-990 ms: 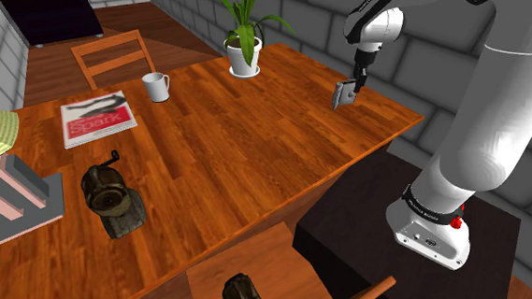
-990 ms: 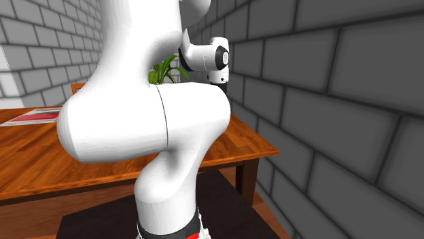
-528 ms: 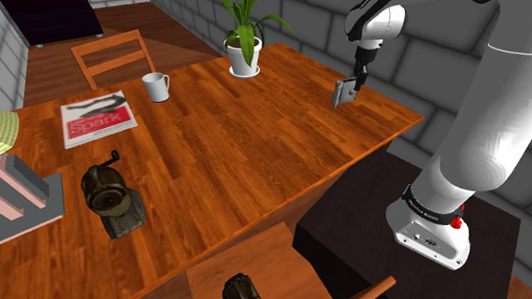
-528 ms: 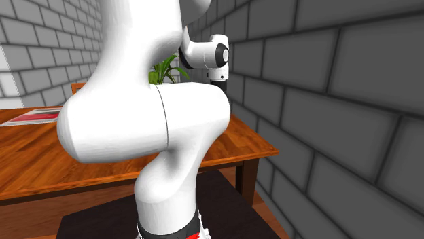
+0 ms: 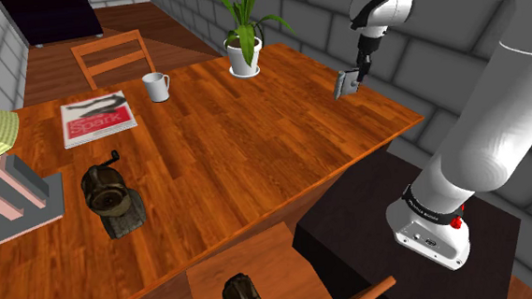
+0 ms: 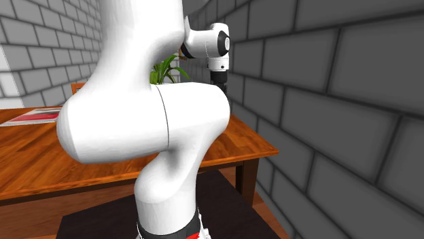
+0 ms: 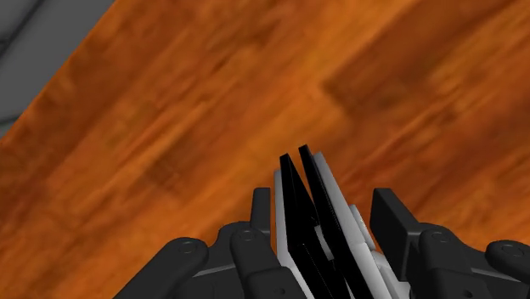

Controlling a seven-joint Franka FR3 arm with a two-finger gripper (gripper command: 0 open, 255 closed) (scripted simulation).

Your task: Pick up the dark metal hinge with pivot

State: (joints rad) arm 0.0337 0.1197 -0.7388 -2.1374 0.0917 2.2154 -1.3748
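Observation:
The hinge (image 5: 346, 83) is a small grey and dark folded plate. It hangs in the air above the wooden table (image 5: 254, 144), over the corner at the shoulder view's right. My gripper (image 5: 353, 77) is shut on it from above. In the wrist view the hinge (image 7: 297, 200) shows as grey and black leaves standing on edge, clasped between my black fingers (image 7: 391, 219), with the tabletop (image 7: 170, 127) well below it.
On the table stand a potted plant (image 5: 244, 44), a white mug (image 5: 156, 85), a magazine (image 5: 98, 117) and a dark coffee grinder (image 5: 110, 197). A chair (image 5: 112, 55) stands at the far side. A grey brick wall (image 6: 326, 102) runs close behind the arm.
My gripper has risen steadily with the hinge in it, lifting it higher above the table. Nothing else on the table has moved.

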